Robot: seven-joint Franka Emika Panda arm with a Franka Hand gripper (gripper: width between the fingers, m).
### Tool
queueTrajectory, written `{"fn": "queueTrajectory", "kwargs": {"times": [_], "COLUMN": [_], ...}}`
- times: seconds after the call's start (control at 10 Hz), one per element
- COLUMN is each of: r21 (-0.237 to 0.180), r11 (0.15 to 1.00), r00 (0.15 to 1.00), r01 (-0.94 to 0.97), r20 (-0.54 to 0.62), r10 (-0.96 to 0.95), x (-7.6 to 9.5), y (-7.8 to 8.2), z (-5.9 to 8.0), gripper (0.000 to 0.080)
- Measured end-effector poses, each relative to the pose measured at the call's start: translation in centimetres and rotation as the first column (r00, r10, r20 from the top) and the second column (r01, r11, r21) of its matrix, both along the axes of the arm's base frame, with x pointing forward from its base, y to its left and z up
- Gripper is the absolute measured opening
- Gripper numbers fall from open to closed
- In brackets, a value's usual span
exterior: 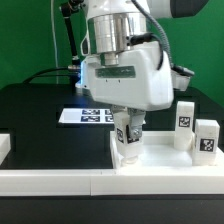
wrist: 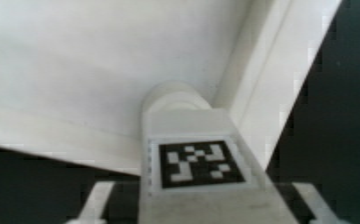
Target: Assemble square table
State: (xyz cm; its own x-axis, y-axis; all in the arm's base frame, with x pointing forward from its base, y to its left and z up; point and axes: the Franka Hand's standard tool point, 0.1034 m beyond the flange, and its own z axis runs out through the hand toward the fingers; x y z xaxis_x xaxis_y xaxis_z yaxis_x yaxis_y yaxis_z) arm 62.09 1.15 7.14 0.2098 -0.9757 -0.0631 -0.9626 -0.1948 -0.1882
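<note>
The white square table top lies at the front right of the black table. My gripper is shut on a white tagged leg and holds it upright on the top's corner at the exterior view's left. In the wrist view the leg with its tag points into the top beside the raised rim. My gripper has a finger on either side of the leg. Two more legs stand at the top's right side. The fourth leg is out of view.
The marker board lies flat behind the gripper. A long low white rail runs along the front edge and a short white rail piece sits at the exterior view's left. Black cables run at the back left.
</note>
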Motion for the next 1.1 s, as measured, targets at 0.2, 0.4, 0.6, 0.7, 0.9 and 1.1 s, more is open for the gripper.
{"fn": "queueTrajectory", "kwargs": {"times": [0.2, 0.4, 0.6, 0.7, 0.9, 1.1], "r21": [0.024, 0.024, -0.001, -0.019, -0.060, -0.079], "r11": [0.993, 0.991, 0.999, 0.987, 0.914, 0.852], "r00": [0.993, 0.991, 0.999, 0.987, 0.916, 0.856], "r01": [0.114, 0.130, -0.037, -0.160, -0.401, -0.517], "r20": [-0.017, -0.021, -0.027, -0.034, -0.037, -0.034], "r10": [-0.114, -0.129, 0.037, 0.159, 0.400, 0.516], "x": [-0.2, -0.3, -0.3, -0.1, 0.1, 0.1], "y": [0.5, 0.8, 1.0, 1.2, 1.5, 1.4], "z": [-0.4, -0.8, -0.7, -0.4, -0.1, -0.1], "gripper": [0.0290, 0.0280, 0.0551, 0.0551, 0.0627, 0.0644]}}
